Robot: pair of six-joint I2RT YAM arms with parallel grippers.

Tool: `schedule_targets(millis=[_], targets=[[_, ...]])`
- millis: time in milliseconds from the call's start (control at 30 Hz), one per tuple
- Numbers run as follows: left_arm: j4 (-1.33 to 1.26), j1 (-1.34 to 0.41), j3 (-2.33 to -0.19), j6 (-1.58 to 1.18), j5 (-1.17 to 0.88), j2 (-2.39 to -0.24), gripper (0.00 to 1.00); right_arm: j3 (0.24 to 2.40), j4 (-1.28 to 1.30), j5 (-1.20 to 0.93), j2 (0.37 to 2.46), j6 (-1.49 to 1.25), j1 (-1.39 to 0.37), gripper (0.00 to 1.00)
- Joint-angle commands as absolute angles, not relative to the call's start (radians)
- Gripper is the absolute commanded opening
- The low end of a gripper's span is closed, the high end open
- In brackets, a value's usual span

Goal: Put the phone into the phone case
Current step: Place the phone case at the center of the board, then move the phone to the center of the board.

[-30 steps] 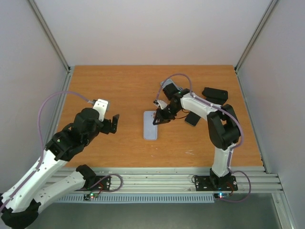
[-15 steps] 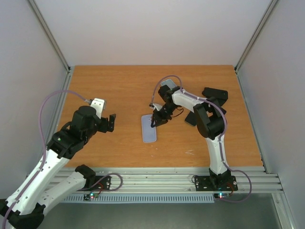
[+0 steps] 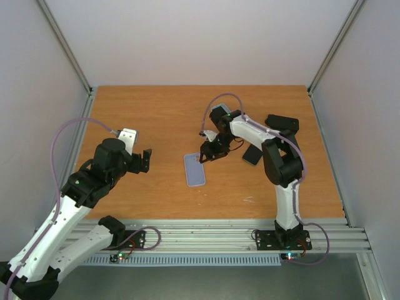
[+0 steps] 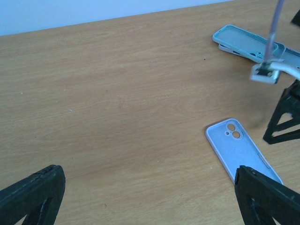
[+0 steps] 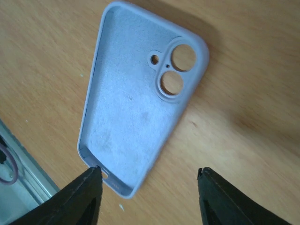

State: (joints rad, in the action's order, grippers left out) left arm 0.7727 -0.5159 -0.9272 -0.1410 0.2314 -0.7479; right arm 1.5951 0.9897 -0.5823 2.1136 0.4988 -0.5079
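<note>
The phone case [image 3: 194, 169] is light blue and lies flat on the wooden table, hollow side up, camera holes at its far end. It also shows in the right wrist view [image 5: 136, 103] and the left wrist view [image 4: 241, 150]. My right gripper [image 3: 209, 153] hangs open just over the case's far end [image 5: 149, 171], holding nothing. The phone [image 3: 252, 155], a dark slab, lies to the right of that gripper. Well to the left of the case, my left gripper [image 3: 145, 160] is wide open and empty [image 4: 150, 197].
A black object [image 3: 282, 123] sits at the back right of the table. In the left wrist view a teal rimmed flat thing [image 4: 243, 42] lies far off on something white. Grey walls close in the table on three sides.
My right gripper was shut on the case's far end, dragged it slightly left and nearer, then opened and let it go. The left arm drew back a little.
</note>
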Motion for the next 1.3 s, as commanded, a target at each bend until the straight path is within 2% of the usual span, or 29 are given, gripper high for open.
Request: schedule_targets(millis=[0, 133, 333, 733, 1267], targets=[[0.732, -0.509, -0.919, -0.128, 0.220, -0.745, 0.99, 1.546, 0.962, -0.447, 1.958, 0.456, -0.476, 0.61], [0.733, -0.508, -0.919, -0.128, 0.219, -0.744, 0.99, 1.464, 0.915, -0.345, 1.868, 0.410, -0.410, 0.72], [0.732, -0.508, -0.917, -0.128, 0.218, -0.739, 0.99, 1.412, 0.853, -0.291, 1.806, 0.401, -0.279, 0.98], [0.730, -0.506, -0.917, -0.125, 0.215, -0.739, 0.99, 1.505, 0.713, -0.300, 1.933, 0.363, -0.078, 0.98], [0.732, -0.505, -0.916, -0.123, 0.209, -0.741, 0.99, 1.663, 0.774, -0.289, 2.136, 0.351, -0.022, 0.98]])
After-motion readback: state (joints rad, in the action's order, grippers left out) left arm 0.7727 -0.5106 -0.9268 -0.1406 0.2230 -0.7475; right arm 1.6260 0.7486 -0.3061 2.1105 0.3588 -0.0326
